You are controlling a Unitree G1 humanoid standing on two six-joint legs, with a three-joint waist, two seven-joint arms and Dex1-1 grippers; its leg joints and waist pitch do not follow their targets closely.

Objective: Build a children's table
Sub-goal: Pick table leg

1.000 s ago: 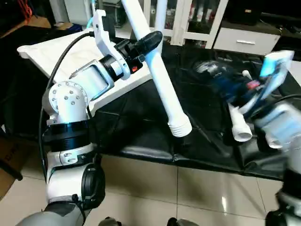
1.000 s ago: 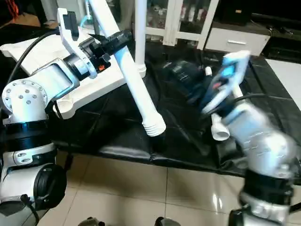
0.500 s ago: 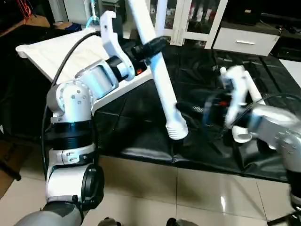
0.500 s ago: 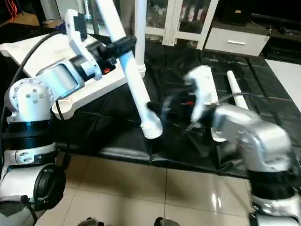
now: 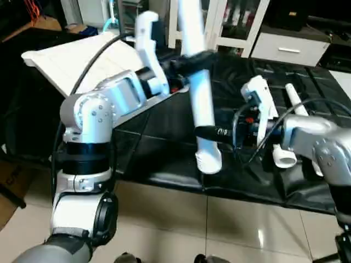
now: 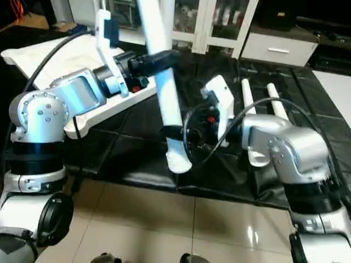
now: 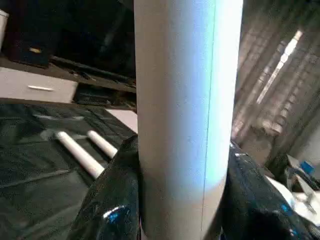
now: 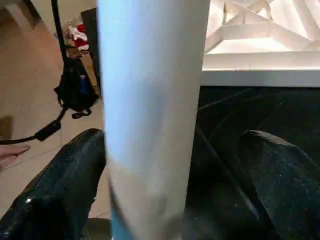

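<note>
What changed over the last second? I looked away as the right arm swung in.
The right gripper swung in from the right to the lower end of the leg; its fingers now straddle it, open. The left gripper tipped the leg from slanted to nearly upright. It stays clamped; the table top and two spare legs stayed put.

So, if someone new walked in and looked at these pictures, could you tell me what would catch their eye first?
Most striking is the long white leg held nearly upright in mid-air above the black mat, clamped in the left claw. The right claw reaches in around its lower part, with a gap on one side in the wrist view. Behind the left arm lies the white table top, and two more legs lie on the mat at the right.
</note>
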